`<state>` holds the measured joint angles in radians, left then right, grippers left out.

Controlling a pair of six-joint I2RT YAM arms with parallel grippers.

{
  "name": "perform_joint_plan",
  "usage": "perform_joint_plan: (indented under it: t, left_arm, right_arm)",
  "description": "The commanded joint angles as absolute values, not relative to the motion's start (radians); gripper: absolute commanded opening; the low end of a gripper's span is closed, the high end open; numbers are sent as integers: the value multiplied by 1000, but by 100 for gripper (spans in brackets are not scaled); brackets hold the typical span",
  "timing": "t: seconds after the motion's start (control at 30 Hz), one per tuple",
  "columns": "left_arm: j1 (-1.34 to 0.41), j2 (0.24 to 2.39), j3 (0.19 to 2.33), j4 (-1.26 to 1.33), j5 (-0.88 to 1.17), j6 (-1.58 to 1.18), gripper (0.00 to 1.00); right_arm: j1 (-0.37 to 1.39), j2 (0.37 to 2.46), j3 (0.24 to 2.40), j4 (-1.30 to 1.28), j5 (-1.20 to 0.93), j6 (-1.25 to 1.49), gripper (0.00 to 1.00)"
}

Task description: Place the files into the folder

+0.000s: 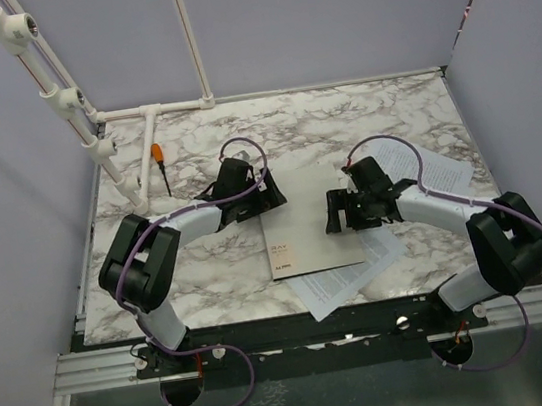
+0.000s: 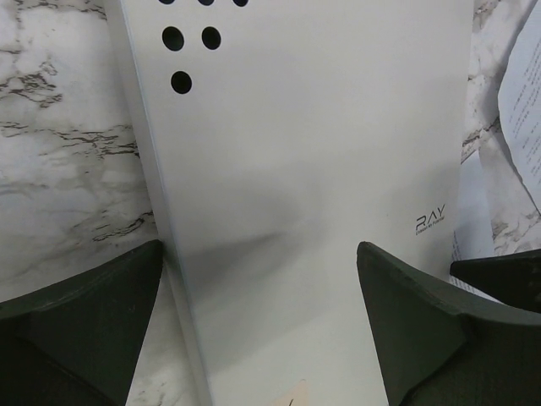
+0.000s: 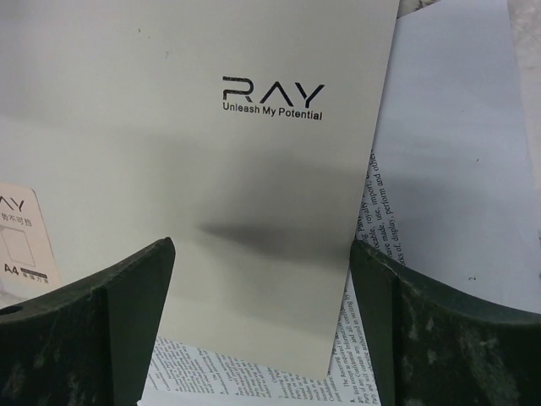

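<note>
Right gripper (image 3: 262, 249) is hovering over the closed folder (image 3: 211, 169), jaws standing wide apart. Printed files (image 3: 376, 220) are poking out beneath the folder's right and lower edges. Orange-tan label (image 3: 21, 237) is showing at left.

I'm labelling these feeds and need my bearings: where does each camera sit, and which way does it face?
Top external: fixed above and behind the arms, looking down on the marble table, the closed folder and the files; both arms show, bases nearest.
Left wrist: on the left arm, looking down at the folder's cover; the open left gripper frames the bottom.
Right wrist: on the right arm, looking down at the RAY logo and printed files past the folder's edge; the open right gripper shows.
Shared: both wrist views see the folder's cover and logo.
</note>
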<state>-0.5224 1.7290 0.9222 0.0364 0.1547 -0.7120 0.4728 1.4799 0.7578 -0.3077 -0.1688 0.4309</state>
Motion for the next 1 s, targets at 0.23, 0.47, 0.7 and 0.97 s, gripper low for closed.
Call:
perform_joint_plan:
  t: [0.23, 0.47, 0.7, 0.97]
  left_arm:
    - [-554, 1755, 890, -152, 223, -712, 99]
    - [-552, 1696, 870, -243, 184, -697, 99]
    - [-552, 1652, 824, -259, 248, -705, 99]
    - [-565, 1626, 772, -259, 298, -722, 99]
  right_arm:
    - [485, 1394, 745, -352, -90, 480, 91]
    - [460, 1404, 798, -380, -81, 444, 94]
    - [405, 1451, 814, -347, -141, 417, 94]
    - [369, 1510, 800, -278, -255, 422, 94]
